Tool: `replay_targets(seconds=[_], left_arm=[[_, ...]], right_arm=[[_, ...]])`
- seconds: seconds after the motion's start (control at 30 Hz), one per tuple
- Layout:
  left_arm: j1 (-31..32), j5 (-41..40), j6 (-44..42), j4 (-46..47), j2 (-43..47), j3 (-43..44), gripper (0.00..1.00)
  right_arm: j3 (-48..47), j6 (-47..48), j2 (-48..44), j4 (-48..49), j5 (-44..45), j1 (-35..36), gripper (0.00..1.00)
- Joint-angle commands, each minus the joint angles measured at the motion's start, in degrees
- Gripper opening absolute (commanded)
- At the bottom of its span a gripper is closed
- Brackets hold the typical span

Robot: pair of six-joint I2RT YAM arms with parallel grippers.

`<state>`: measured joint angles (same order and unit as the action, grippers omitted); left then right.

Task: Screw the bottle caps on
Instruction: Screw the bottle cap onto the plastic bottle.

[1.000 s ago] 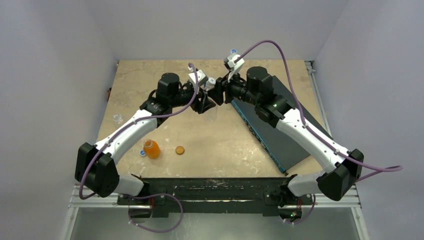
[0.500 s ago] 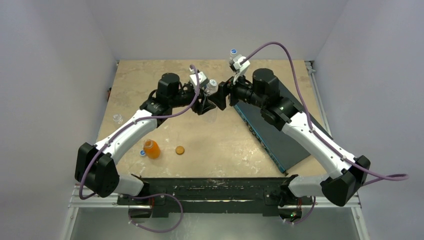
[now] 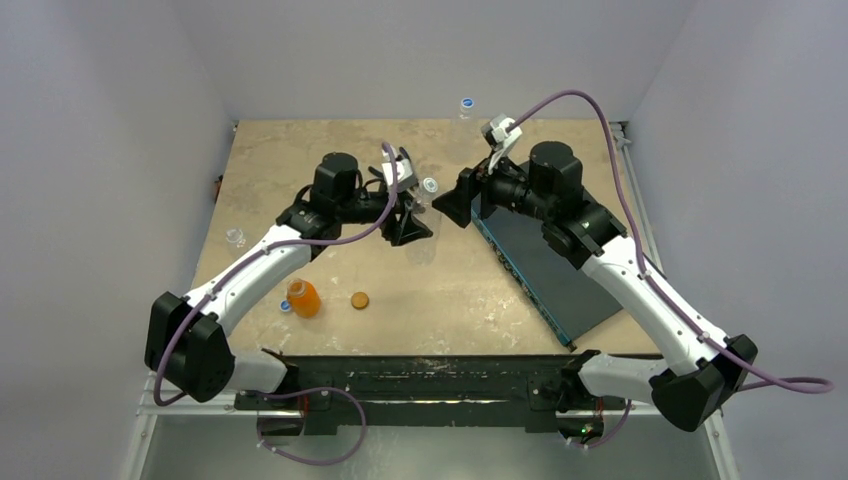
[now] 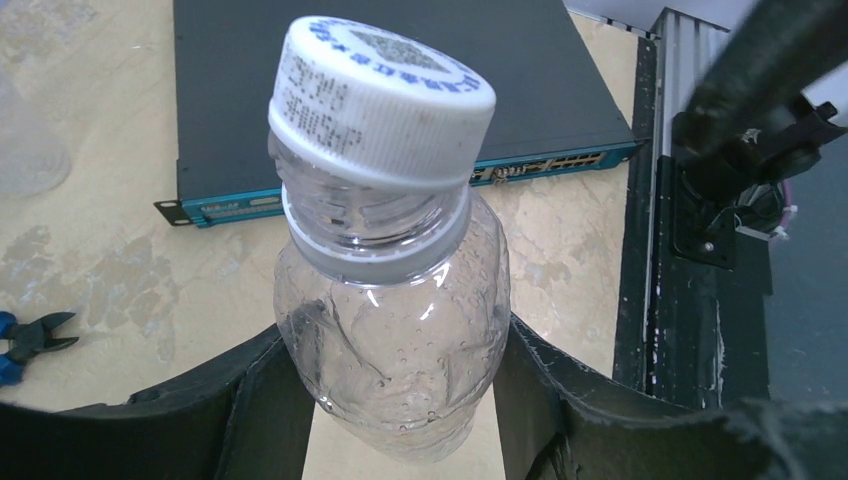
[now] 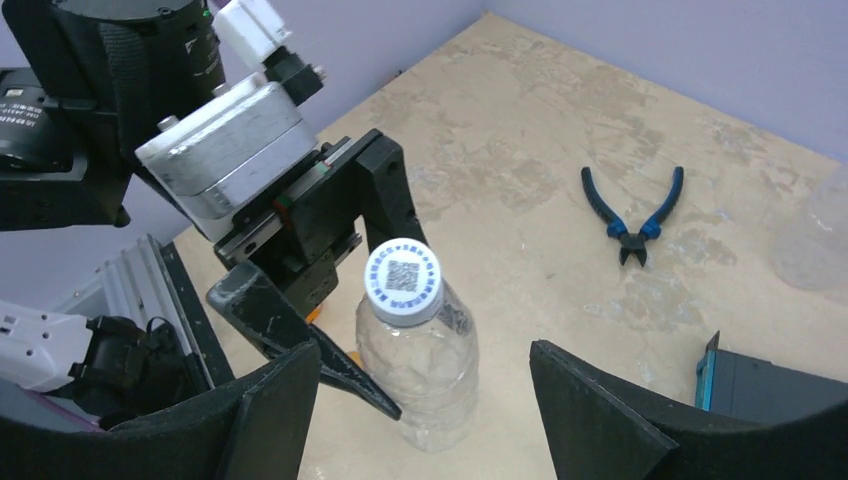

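Note:
My left gripper [image 3: 417, 228] [image 4: 400, 385] is shut on the body of a clear bottle [image 4: 395, 320] [image 5: 425, 375] [image 3: 422, 240], which is held upright above the table. A white cap with blue print [image 4: 385, 95] [image 5: 403, 280] [image 3: 429, 185] sits on its neck, a little askew in the left wrist view. To the right of the bottle my right gripper [image 3: 462, 205] [image 5: 430, 405] is open and touches nothing. An orange bottle [image 3: 305, 298] stands at the near left without a cap. A blue cap [image 3: 285, 307] lies beside it and an orange-brown cap [image 3: 360, 299] to its right.
A dark network switch [image 3: 545, 270] [image 4: 400, 70] lies at the right, under my right arm. Blue-handled pliers [image 5: 632, 213] [image 4: 25, 340] lie beyond the bottle. Another clear bottle [image 3: 235, 237] stands at the left edge and a capped one [image 3: 466, 104] by the back wall.
My right gripper has opened, let go of the cap and drawn back to the right. My left gripper still holds the bottle, shifted slightly toward the near side.

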<state>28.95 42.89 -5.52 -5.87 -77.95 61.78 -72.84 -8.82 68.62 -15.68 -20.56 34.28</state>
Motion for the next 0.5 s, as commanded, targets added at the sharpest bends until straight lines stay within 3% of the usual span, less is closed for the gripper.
replay_targets(seconds=[0.0, 0.2, 0.47], left_arm=[[0.1, 5.1, -2.3, -1.1, 2.4, -0.3, 0.0], [0.1, 6.2, -2.5, -2.7, 2.6, -0.6, 0.0], [0.4, 6.9, -2.5, -3.1, 2.5, -0.6, 0.0]], right_arm=[[-1.0, -2.5, -0.7, 0.8, -3.5, -1.0, 0.8], [-1.9, -1.3, -1.0, -1.1, -3.2, -0.6, 0.69], [-2.2, 0.0, -0.6, -1.4, 2.6, 1.4, 0.65]])
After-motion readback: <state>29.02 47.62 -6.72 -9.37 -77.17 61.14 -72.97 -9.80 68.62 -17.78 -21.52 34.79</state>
